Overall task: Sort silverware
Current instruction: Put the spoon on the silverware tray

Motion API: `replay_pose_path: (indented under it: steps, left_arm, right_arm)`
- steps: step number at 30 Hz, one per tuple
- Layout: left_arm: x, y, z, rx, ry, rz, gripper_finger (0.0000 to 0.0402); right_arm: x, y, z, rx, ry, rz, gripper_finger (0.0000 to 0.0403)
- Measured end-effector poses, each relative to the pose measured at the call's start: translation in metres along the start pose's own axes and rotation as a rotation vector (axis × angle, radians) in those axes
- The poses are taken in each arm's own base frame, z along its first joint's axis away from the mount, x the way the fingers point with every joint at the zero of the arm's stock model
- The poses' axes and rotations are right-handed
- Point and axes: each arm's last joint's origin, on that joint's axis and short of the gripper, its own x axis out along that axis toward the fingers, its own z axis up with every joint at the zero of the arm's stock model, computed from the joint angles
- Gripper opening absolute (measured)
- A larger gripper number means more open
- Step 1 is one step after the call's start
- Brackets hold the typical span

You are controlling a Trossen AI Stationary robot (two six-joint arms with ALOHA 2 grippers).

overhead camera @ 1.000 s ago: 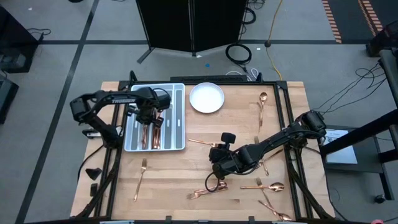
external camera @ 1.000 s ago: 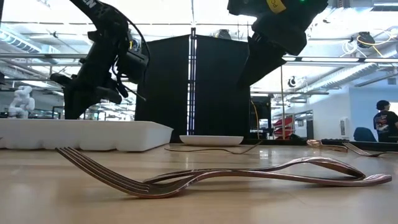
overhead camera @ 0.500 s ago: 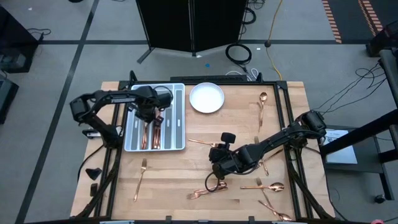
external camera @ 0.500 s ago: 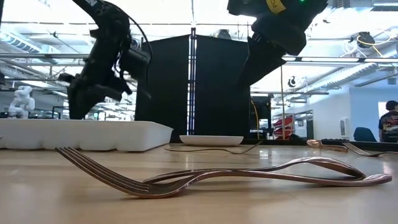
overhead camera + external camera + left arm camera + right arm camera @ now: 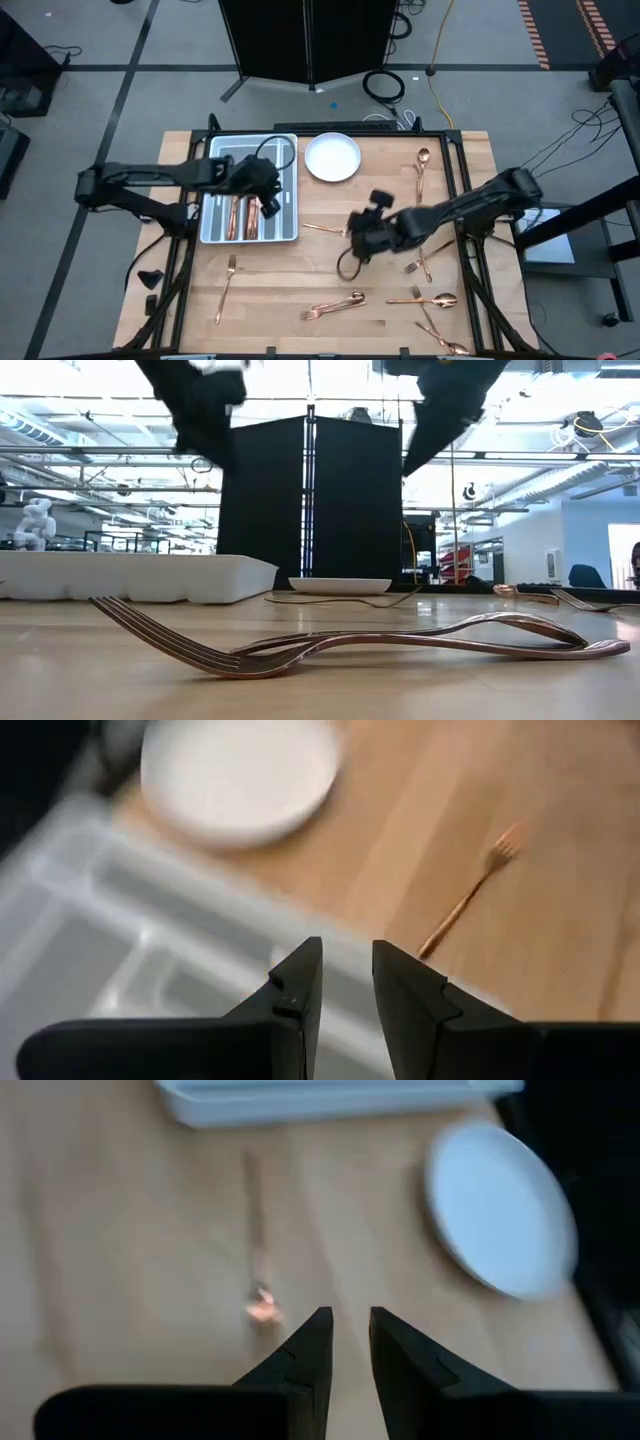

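1. The left gripper (image 5: 268, 203) hangs over the right side of the grey tray (image 5: 287, 190); its jaws stand slightly apart and hold nothing.
2. Copper silverware (image 5: 240, 216) lies in the tray's middle slots, just left of those jaws.
3. The right gripper (image 5: 357, 240) hovers above the table (image 5: 280, 290) mid-way, its jaws a narrow gap apart and empty.
4. A fork (image 5: 322, 229) lies just left of it; two forks (image 5: 350, 643) lie nearer the front edge.
5. The white plate (image 5: 332, 157) sits beyond both.
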Motion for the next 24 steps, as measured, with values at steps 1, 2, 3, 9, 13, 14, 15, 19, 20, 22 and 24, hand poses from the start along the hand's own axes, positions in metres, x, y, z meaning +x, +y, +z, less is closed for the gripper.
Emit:
replay_pose_path:
  steps: [1, 2, 3, 9, 13, 14, 15, 19, 20, 22, 24]
  left_arm:
    - [-0.006, -0.005, -0.001, 0.044, -0.054, 0.009, 0.0086]
    - [-0.011, -0.008, -0.005, 0.073, -0.1, 0.04, 0.0086]
    - [-0.015, -0.008, -0.012, 0.084, -0.14, 0.08, 0.0086]
    - [-0.015, 0.003, -0.071, 0.007, -0.31, 0.115, 0.0086]
    - [-0.008, 0.001, -0.091, -0.018, -0.579, -0.14, 0.0086]
    - [-0.006, 0.001, -0.094, -0.015, -0.645, -0.201, 0.0086]
    - [-0.005, 0.0, -0.096, -0.027, -0.709, -0.247, 0.0086]
    - [0.003, 0.004, -0.104, -0.085, -0.799, -0.188, 0.0086]
    - [0.007, 0.005, -0.107, -0.104, -0.78, -0.144, 0.0086]
    - [0.013, 0.006, -0.11, -0.181, -0.753, -0.115, 0.0086]
    - [0.017, 0.004, -0.109, -0.178, -0.735, -0.137, 0.0086]
  right_arm:
    - [-0.003, -0.012, -0.001, 0.018, 0.017, -0.017, 0.0061]
    - [-0.006, -0.025, -0.003, 0.046, 0.033, -0.033, 0.0061]
    - [-0.008, -0.038, -0.007, 0.079, 0.051, -0.046, 0.0061]
    - [-0.001, -0.099, -0.048, 0.319, 0.168, -0.02, 0.0061]
    - [0.006, -0.128, -0.073, 0.509, 0.246, -0.036, 0.0061]
    - [0.008, -0.133, -0.078, 0.561, 0.264, -0.042, 0.0061]
    - [0.01, -0.137, -0.082, 0.602, 0.283, -0.029, 0.0061]
    - [0.026, -0.123, -0.085, 0.563, 0.269, 0.253, 0.0061]
    - [0.029, -0.114, -0.083, 0.549, 0.242, 0.356, 0.0061]
    - [0.033, -0.096, -0.073, 0.524, 0.153, 0.516, 0.0061]
    - [0.033, -0.077, -0.064, 0.483, 0.084, 0.628, 0.0061]
